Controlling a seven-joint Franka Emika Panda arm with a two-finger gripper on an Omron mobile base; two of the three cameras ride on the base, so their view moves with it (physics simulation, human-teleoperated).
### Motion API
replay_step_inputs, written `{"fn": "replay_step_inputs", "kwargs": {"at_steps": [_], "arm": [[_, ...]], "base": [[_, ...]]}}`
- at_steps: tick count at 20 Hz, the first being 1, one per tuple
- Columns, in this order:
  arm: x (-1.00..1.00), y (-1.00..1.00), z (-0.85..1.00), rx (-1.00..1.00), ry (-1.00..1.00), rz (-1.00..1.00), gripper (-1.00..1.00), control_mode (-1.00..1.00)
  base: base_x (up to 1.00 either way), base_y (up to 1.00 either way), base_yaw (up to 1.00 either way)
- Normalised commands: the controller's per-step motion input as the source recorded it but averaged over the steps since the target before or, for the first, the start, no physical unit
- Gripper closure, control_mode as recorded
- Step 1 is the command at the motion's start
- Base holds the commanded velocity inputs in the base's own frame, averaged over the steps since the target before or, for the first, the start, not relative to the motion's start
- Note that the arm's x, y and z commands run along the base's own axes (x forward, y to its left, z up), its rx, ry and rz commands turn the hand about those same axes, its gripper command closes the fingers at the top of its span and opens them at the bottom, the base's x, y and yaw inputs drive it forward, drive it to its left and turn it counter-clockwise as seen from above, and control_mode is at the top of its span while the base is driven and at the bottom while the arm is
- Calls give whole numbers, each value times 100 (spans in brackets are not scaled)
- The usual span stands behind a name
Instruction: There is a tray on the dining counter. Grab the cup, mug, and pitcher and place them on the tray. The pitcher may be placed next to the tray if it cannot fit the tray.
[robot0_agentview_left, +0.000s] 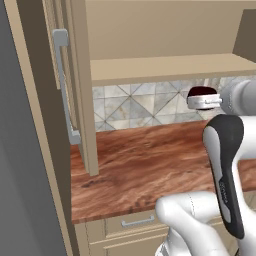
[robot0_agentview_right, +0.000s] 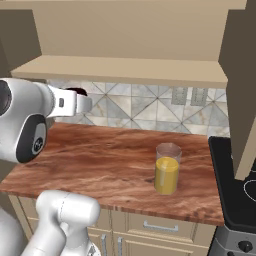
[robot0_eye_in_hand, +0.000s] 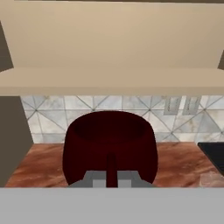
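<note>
Aloft above the counter (robot0_agentview_right: 100, 155), the mug (robot0_eye_in_hand: 109, 146) is pinched by its handle in the gripper (robot0_eye_in_hand: 111, 177); slippage could be caused by so narrow a hold.

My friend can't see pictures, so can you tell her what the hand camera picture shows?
A dark maroon mug sits close up in the middle, with the gripper shut on its handle. Behind it are a reddish-brown wood counter, a tiled wall and a beige cabinet above.
</note>
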Motion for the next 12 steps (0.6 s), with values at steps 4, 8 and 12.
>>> {"fn": "replay_step_inputs", "kwargs": {"at_steps": [4,8,12], "arm": [[-22,0,-5,0,0,0,100,100],[0,0,0,0,0,0,100,100],[0,0,0,0,0,0,100,100]], "base": [[-29,0,0],[-84,-8,0],[-100,-29,0]]}}
